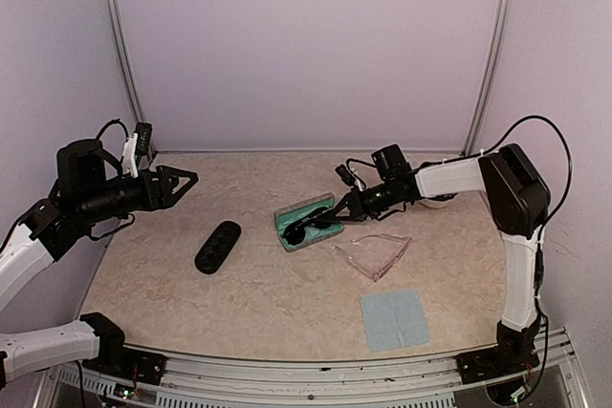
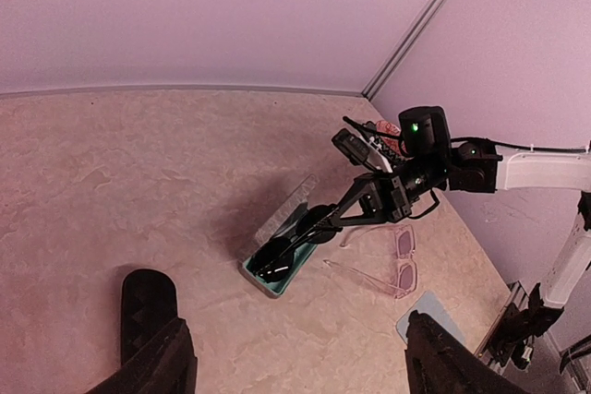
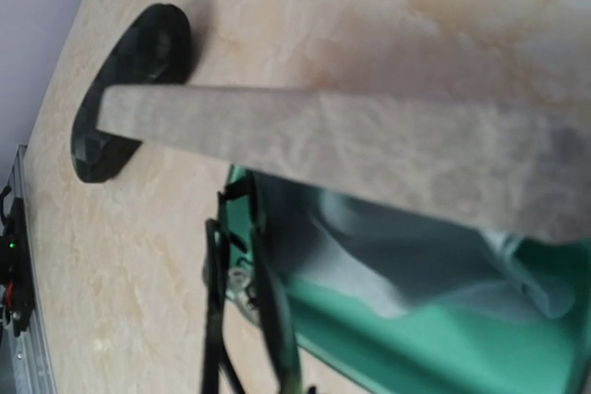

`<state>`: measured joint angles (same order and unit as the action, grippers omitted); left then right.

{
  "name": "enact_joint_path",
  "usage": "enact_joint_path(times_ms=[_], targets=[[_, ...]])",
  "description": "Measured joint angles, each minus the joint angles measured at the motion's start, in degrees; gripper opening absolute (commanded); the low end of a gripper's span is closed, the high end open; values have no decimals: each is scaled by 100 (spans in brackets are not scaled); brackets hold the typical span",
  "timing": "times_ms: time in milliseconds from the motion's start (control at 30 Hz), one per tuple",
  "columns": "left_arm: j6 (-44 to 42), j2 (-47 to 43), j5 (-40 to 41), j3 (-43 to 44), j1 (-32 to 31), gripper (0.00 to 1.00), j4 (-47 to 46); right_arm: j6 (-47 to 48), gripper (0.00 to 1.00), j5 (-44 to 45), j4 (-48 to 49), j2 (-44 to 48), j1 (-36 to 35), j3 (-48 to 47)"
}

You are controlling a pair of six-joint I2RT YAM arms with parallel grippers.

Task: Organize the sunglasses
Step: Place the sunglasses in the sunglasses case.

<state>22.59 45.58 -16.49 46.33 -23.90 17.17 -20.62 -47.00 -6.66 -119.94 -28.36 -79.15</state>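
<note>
- A beige, marbled tabletop (image 1: 287,303) is filling the lower half of the top view – pale lilac walls (image 1: 306,45) are closing it in, with aluminium posts (image 1: 120,45) standing in the back corners.
- A grey case with teal lining (image 1: 282,226) is lying open near the middle of the frame, and the dark wire-framed sunglasses (image 1: 311,227) are resting inside it.
- The right gripper (image 1: 330,217) is reaching in from the right of the frame, its tips sitting right at those dark sunglasses.
- Its fingers are pressed fully together – whether they are pinching the thin frame is impossible to tell.
- The clear pinkish sunglasses (image 1: 375,255) are lying unfolded on the table just right of and below the case, apart from both grippers.
- A black oval case (image 1: 218,246) is lying closed to the left of centre, and a light blue cloth (image 1: 394,319) is lying flat toward the lower right.
- The left gripper (image 1: 188,186) is hanging above the table at the left of the frame, well apart from both pairs.
- Its fingers (image 2: 162,357) are standing wide apart, grasping nothing.
</note>
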Motion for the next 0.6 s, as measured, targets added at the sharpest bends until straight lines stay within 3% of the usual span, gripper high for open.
enact_joint_path(times_ms=[167,367,600], targets=[[0,2,0,0,0,76,0,-11,0,-70,4,-138,20,-76],[0,15,-2,-2,4,76,0,-33,14,-15,-55,-317,44,-256],[0,17,-4,-7,22,76,0,-20,20,175,-236,-428,79,-411]])
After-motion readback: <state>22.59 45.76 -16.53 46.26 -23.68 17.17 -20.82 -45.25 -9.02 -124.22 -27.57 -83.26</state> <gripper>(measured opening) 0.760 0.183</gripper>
